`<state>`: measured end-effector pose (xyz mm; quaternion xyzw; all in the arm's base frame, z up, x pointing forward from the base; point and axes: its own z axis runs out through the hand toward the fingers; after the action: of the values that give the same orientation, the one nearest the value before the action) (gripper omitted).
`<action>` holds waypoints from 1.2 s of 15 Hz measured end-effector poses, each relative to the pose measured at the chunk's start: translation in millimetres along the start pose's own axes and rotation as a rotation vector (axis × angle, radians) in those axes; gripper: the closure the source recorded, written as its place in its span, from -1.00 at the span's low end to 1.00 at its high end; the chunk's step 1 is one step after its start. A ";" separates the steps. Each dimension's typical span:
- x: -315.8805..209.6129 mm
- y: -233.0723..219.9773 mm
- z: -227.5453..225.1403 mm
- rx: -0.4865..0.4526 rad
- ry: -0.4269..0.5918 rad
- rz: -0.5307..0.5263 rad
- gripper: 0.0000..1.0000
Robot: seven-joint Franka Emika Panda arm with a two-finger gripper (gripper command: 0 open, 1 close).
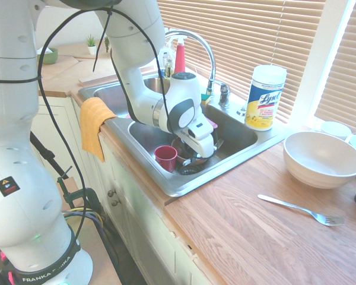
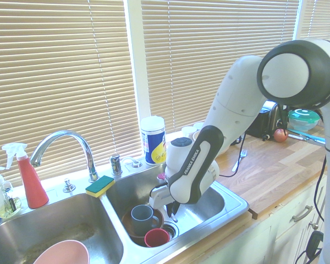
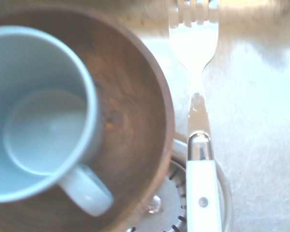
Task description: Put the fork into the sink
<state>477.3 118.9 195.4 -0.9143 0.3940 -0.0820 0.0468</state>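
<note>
My gripper (image 2: 172, 209) hangs low inside the right basin of the steel sink (image 2: 229, 212), shut on the fork (image 2: 175, 218). In the wrist view the fork (image 3: 194, 48) shows a pale flat handle with a rivet, its tines pointing away over the basin floor. The handle lies above the drain (image 3: 170, 208). Right beside it stands a brown bowl (image 3: 133, 116) holding a blue-grey mug (image 3: 38, 121). In the first exterior view the gripper (image 1: 194, 159) sits just above the bowl and drain, in the sink (image 1: 184, 189), and its fingers are mostly hidden by the hand.
A red cup (image 1: 165, 157) stands by the bowl. On the wooden counter lie a second slim fork (image 1: 302, 209) and a cream bowl (image 1: 323, 159). A wipes canister (image 1: 264, 98), faucet (image 2: 60, 143), sponge (image 2: 100, 186) and orange cloth (image 1: 94, 127) ring the sink. A pink bowl (image 2: 60, 253) sits in the left basin.
</note>
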 end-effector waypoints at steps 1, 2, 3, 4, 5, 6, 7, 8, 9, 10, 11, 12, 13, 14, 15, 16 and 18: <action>-2.0 1.3 6.0 -0.007 0.000 0.001 1.00; -4.5 1.8 10.6 -0.013 0.001 0.003 1.00; -7.1 2.2 14.1 -0.018 -0.001 0.007 1.00; -10.4 2.5 17.5 -0.023 -0.007 0.016 -1.00; -12.5 3.7 21.2 -0.029 -0.014 0.028 -1.00; -13.1 5.9 25.1 -0.036 -0.020 0.039 -1.00; -12.9 8.1 28.7 -0.043 -0.024 0.046 -1.00; -12.6 9.9 31.3 -0.047 -0.025 0.050 -1.00; -12.5 11.0 33.1 -0.050 -0.026 0.052 -1.00; -12.6 11.6 34.0 -0.052 -0.027 0.053 -1.00; -12.4 11.8 34.2 -0.052 -0.028 0.055 -1.00; -11.8 12.0 34.1 -0.051 -0.029 0.057 -1.00; -11.1 12.3 34.0 -0.049 -0.030 0.061 -1.00; -10.4 12.5 34.0 -0.048 -0.031 0.063 -1.00; -10.0 12.3 33.5 -0.046 -0.030 0.062 -1.00; -9.5 11.4 32.2 -0.040 -0.028 0.061 -1.00; -6.7 5.2 20.5 -0.012 -0.015 0.058 -1.00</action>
<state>472.8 120.7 173.7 -0.9033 0.4204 -0.0716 0.0465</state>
